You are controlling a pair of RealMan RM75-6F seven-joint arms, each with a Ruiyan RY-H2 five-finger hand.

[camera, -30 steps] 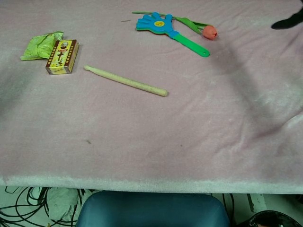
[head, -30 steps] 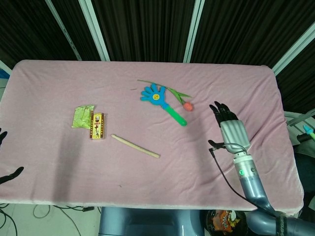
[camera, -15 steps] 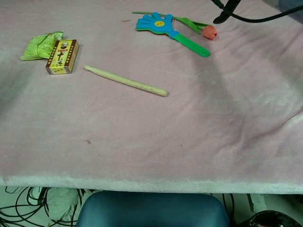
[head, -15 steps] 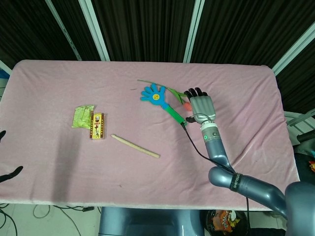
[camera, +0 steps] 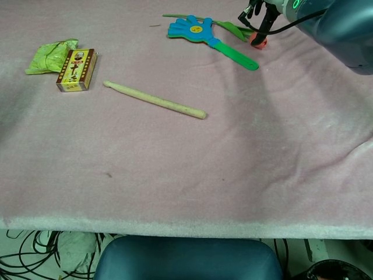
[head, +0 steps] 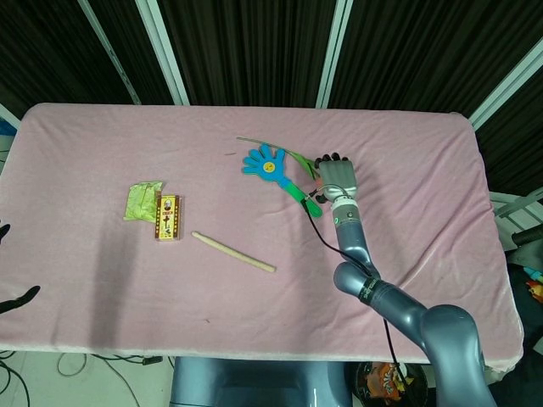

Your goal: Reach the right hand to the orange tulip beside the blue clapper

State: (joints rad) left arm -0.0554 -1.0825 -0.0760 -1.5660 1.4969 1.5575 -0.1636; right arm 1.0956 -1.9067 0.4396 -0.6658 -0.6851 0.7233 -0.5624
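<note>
The blue hand-shaped clapper [head: 265, 163] with its green handle [head: 304, 200] lies at the table's back middle. The tulip's green stem [head: 287, 153] runs behind it. My right hand [head: 336, 176] hovers palm down over the orange bloom and hides it in the head view. In the chest view the right hand [camera: 260, 14] has its dark fingers pointing down, and the bloom [camera: 259, 41] peeks out just under one fingertip, touching or nearly so. Nothing is gripped. Of my left hand [head: 12, 267], only spread dark fingertips show at the left edge.
A wooden stick [head: 233, 252] lies at the table's middle. A yellow box [head: 168, 217] and a green packet [head: 142, 200] sit to the left. A black cable [head: 327, 246] trails from my right wrist. The pink cloth [head: 441, 170] ends in edges all round.
My right hand swept from the table's right side leftward and slightly back, arriving over the tulip bloom. The left hand and the objects stayed put.
</note>
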